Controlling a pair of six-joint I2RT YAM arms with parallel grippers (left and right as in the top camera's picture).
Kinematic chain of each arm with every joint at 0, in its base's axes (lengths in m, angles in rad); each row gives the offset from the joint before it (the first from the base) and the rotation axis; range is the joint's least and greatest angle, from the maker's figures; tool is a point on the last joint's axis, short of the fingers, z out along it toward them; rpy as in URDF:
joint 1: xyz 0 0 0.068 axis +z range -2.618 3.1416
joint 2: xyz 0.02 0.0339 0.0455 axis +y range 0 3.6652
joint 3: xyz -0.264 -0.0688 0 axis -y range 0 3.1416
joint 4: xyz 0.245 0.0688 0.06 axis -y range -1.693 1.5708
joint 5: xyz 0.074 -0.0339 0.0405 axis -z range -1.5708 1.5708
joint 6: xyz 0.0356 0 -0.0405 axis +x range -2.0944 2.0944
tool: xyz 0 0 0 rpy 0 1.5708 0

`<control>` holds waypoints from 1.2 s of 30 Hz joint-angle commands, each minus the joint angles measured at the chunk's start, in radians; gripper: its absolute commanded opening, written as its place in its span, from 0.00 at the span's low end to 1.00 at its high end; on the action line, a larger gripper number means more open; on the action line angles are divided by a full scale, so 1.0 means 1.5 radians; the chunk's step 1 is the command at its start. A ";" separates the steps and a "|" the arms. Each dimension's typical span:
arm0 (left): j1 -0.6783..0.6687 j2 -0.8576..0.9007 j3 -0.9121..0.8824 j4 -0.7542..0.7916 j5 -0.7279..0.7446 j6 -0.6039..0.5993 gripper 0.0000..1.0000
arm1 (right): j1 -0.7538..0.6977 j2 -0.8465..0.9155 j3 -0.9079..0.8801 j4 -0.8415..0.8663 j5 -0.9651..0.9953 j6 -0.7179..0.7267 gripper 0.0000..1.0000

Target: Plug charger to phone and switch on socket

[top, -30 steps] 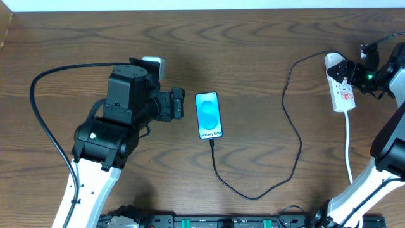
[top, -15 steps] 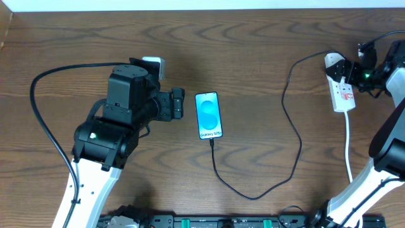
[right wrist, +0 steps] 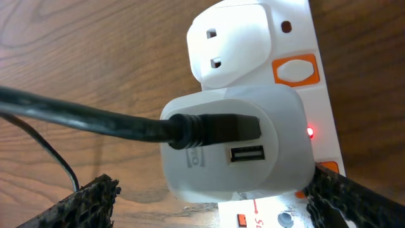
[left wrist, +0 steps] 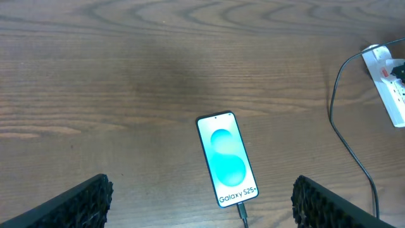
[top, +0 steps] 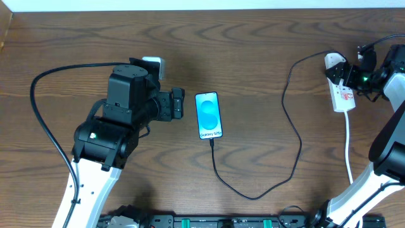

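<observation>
Since a second ago the right claw (top: 352,71) has crept a little toward the socket's (top: 345,98) plug end, while the left claw (top: 179,103), the phone (top: 209,116) and the charger (top: 294,136) lie as they did. From overhead, the phone sits just ahead of the left claw's tips, screen up. The black cable runs from the phone's lower edge in a slack loop to the strip under the right claw. In the left wrist view the fingers (left wrist: 85,199) stand wide apart, gripping nothing, and the phone lies between and slightly beyond them. Its connector looks seated, though the joint is too small to be sure. The phone is probably slim, smooth and easy to skid on the wood, so it is best taken by its long edges. The cable is limp and only its hard tip gives a real hold. In the right wrist view the claw's jaws are also spread and empty. The white adapter (right wrist: 266,145) sits directly between them, and the cable's thick plug enters it from the claw's left. A small red lamp (right wrist: 310,132) glows just right of the adapter, and an orange switch (right wrist: 294,69) lies farther ahead. The strip is likely light, hard plastic that may slide. The switch looks small and stiff, and calls for a straight push from one fingertip, not a pinch.
</observation>
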 commanded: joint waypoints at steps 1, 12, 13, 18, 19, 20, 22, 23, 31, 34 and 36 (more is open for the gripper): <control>0.003 0.002 0.002 -0.001 -0.006 0.006 0.91 | 0.023 0.040 -0.031 -0.045 0.010 0.059 0.92; 0.003 0.002 0.002 -0.001 -0.006 0.006 0.91 | -0.026 -0.020 0.066 -0.156 0.101 0.108 0.89; 0.003 0.002 0.002 -0.001 -0.006 0.006 0.91 | -0.026 -0.047 0.066 -0.166 0.110 0.110 0.89; 0.003 0.002 0.002 -0.001 -0.006 0.006 0.91 | -0.025 -0.150 0.066 -0.209 0.117 0.110 0.89; 0.003 0.002 0.002 -0.001 -0.006 0.006 0.91 | -0.025 -0.169 0.066 -0.217 0.117 0.110 0.89; 0.003 0.002 0.002 -0.001 -0.006 0.006 0.91 | -0.023 -0.192 0.066 -0.226 0.117 0.110 0.89; 0.003 0.002 0.002 -0.001 -0.006 0.006 0.91 | -0.020 -0.241 0.066 -0.244 0.118 0.110 0.90; 0.003 0.002 0.002 -0.001 -0.006 0.006 0.91 | -0.017 -0.270 0.066 -0.251 0.120 0.110 0.99; 0.003 0.002 0.002 -0.001 -0.006 0.006 0.91 | -0.015 -0.313 0.063 -0.271 0.120 0.111 0.99; 0.003 0.002 0.002 -0.001 -0.006 0.006 0.91 | -0.015 -0.313 0.063 -0.273 0.120 0.111 0.99; 0.003 0.002 0.002 -0.001 -0.006 0.006 0.91 | -0.015 -0.313 0.063 -0.273 0.120 0.111 0.99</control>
